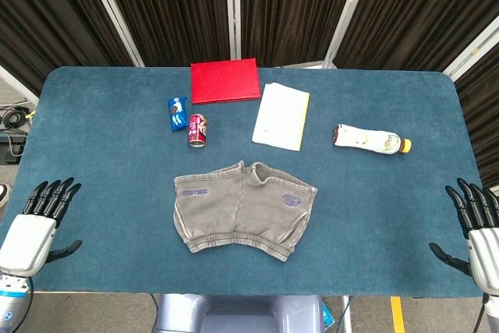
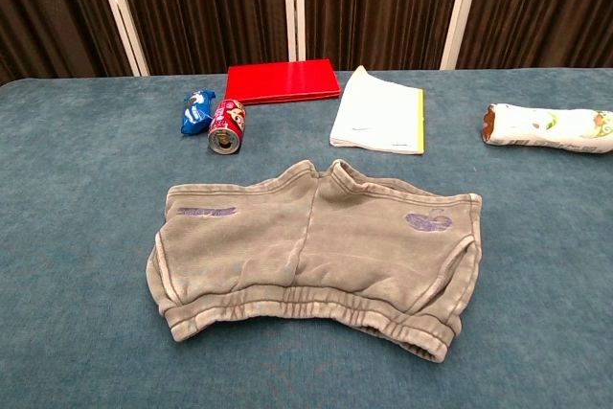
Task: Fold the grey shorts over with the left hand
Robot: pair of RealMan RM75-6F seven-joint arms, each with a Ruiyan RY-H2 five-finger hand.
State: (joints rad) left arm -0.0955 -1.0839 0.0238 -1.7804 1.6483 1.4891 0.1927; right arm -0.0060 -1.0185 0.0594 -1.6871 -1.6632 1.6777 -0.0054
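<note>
The grey shorts (image 1: 243,208) lie spread flat near the table's front edge, waistband toward me, legs pointing away; in the chest view the shorts (image 2: 316,251) fill the middle. My left hand (image 1: 37,224) hovers at the table's front left corner, fingers apart, holding nothing, well left of the shorts. At the front right corner my right hand (image 1: 475,228) is likewise empty with fingers spread. Neither hand shows in the chest view.
Behind the shorts lie a small red can (image 1: 197,130) on its side, a blue snack packet (image 1: 178,114), a red book (image 1: 225,80), a white booklet (image 1: 281,116) and a bottle (image 1: 371,139) on its side at the right. The blue table (image 1: 101,161) ends at dark curtains.
</note>
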